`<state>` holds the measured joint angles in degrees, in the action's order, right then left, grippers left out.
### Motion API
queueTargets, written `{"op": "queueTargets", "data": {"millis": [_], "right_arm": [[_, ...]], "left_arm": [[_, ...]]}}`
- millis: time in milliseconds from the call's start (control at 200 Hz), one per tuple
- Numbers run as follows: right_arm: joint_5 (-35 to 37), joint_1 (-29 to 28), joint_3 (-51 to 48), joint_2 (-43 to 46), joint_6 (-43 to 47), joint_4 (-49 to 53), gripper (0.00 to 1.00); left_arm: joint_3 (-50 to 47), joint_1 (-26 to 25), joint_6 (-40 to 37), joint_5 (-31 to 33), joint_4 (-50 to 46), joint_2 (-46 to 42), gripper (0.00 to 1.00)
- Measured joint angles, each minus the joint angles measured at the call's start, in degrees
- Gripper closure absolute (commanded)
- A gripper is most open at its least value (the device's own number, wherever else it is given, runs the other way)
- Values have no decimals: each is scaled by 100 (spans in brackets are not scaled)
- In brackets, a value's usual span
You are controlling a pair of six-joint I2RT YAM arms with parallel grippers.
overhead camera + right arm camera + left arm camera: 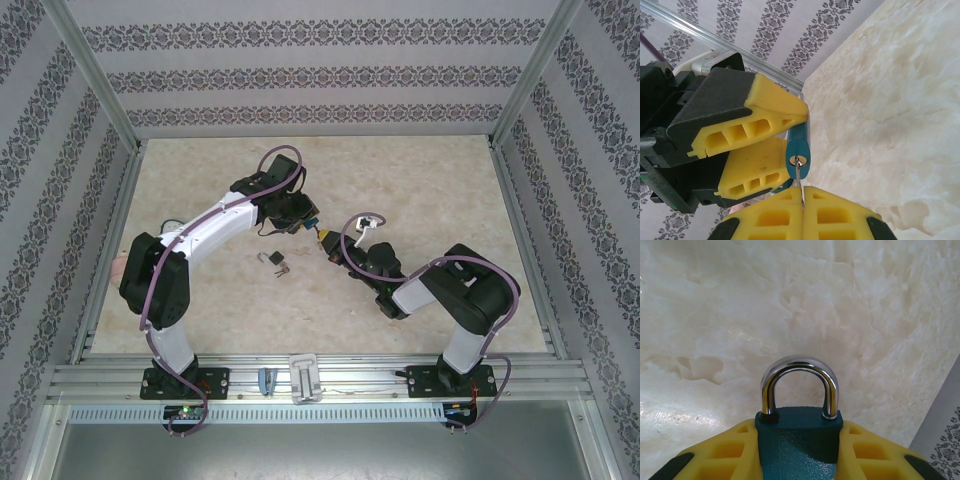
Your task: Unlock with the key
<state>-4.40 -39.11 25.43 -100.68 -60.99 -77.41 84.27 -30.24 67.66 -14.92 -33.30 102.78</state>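
While key (799, 175) is inserted: left tool (799, 456) clamped on padlock (799, 437) body, steadying it, lower centre of frame.
Right tool (801, 212): closed on key, aligned for turning.
Shackle (799, 365): seated both sides, judged locked.

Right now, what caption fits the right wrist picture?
Key in the right gripper meets the teal padlock held by the left gripper.

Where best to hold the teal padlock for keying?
Probably the padlock body's narrow sides, fingers closing across its width as the left gripper does: that leaves the shackle free at one end, the keyhole at the other, where the right gripper's key enters.
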Motion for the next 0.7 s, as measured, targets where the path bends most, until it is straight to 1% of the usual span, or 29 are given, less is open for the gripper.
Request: {"op": "queueTargets", "data": {"millis": [699], "right_arm": [[-365,153,186,-197,-389,-2,100]], "left_arm": [[-81,46,37,35,254,-4,71]]}}
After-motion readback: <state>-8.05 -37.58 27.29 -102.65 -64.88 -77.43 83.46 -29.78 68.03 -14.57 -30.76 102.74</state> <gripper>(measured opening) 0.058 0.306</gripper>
